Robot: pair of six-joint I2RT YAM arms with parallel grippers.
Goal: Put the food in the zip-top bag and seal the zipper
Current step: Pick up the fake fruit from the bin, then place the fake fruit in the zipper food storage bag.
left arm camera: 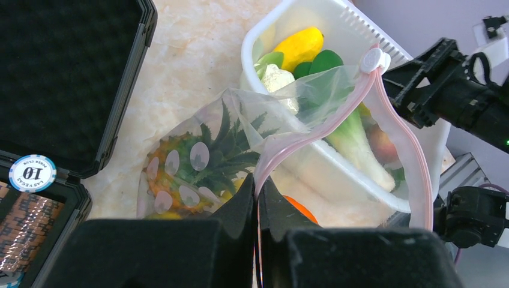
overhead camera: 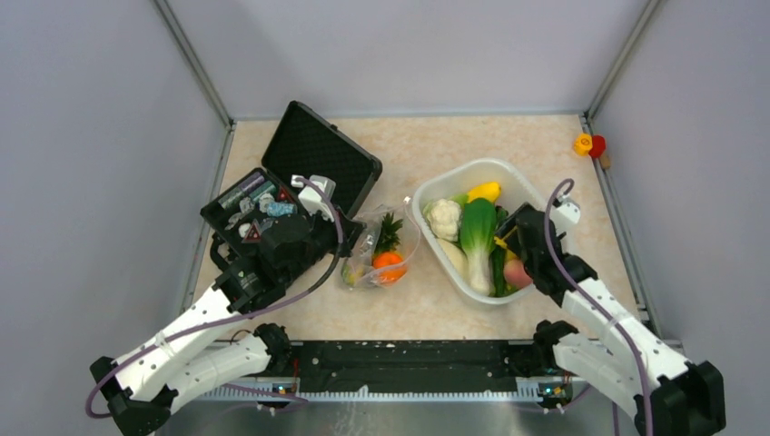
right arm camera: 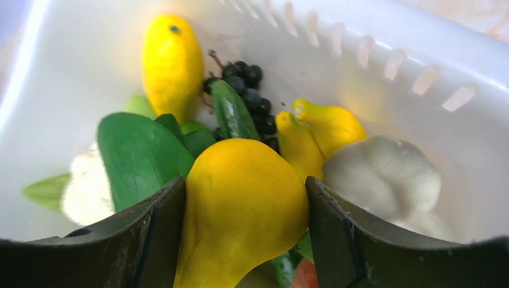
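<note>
L gripper [left arm camera: 258,195]: clamped on pink zipper strip [left arm camera: 312,137] of clear crinkly plastic bag [overhead camera: 366,241].
R gripper [right arm camera: 245,187]: I see jaws wide, clasping yellow pear-shaped toy fruit [right arm camera: 240,222] in white oval plastic tub [right arm camera: 420,48].
Bag: just beside tub.

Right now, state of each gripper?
Left gripper: shut on the pink zipper strip of the crinkly clear plastic bag.
Right gripper: jaws flank a glossy yellow pear-shaped toy fruit in the white plastic tub; grip cannot be told.
</note>
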